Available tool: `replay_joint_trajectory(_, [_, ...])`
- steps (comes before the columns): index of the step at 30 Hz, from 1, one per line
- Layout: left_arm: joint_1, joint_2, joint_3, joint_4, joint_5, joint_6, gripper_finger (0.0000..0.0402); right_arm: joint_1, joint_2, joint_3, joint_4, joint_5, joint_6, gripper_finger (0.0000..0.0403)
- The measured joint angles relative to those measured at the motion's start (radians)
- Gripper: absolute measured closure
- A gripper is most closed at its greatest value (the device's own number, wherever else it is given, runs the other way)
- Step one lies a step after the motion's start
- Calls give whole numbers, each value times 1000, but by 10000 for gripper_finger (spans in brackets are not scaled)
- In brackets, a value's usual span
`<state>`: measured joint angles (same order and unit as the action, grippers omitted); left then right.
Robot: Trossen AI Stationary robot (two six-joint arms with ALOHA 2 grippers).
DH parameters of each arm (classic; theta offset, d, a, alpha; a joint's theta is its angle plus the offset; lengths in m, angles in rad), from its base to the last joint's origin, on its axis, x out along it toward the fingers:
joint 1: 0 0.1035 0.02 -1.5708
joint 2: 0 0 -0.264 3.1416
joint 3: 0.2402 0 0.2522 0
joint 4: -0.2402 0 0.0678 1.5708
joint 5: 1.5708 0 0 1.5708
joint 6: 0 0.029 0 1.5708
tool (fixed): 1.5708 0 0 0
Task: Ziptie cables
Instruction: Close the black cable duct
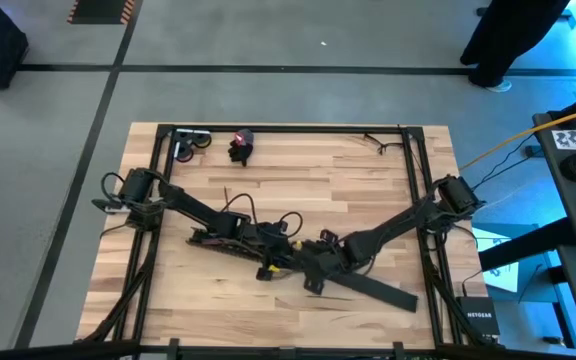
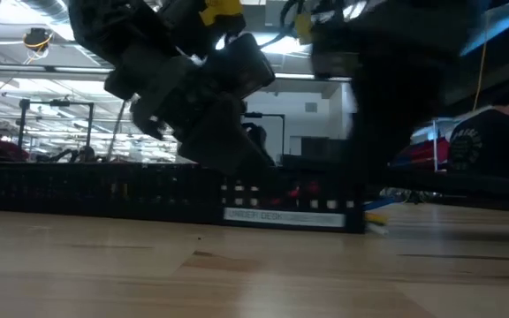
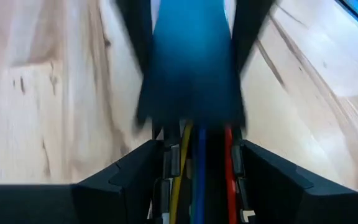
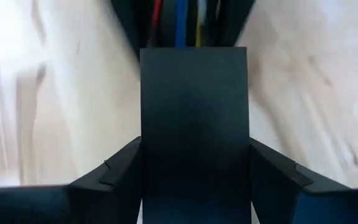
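The left (image 3: 194,186) gripper straddles the black channel (image 1: 258,243) mid-frame, fingers half open, the right one holding its flat black cover. Inside: three cables (image 3: 201,155), yellow, blue, red.

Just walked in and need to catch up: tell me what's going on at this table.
Both arms are bent over a long black slotted channel at the middle of the wooden table. The left gripper straddles the channel, where coloured cables run between its fingers. The right gripper is half open around the channel's flat black cover, holding it over the cables. No ziptie is visible on the bundle.
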<state>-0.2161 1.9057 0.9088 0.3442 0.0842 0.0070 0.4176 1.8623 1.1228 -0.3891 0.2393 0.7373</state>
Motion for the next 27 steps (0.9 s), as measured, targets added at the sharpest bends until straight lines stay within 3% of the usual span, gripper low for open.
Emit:
replay_joint_trajectory(7, [0,1,0,-1,4,-3,194,-8,3,7,59,-30,-89,183])
replay_joint_trajectory(13, [-1,1,0,1,9,-12,194,-7,18,18,-23,-53,-39,183])
replay_joint_trajectory(27, [-6,1,-3,8,4,-15,194,-61,49,13,61,-134,-88,183])
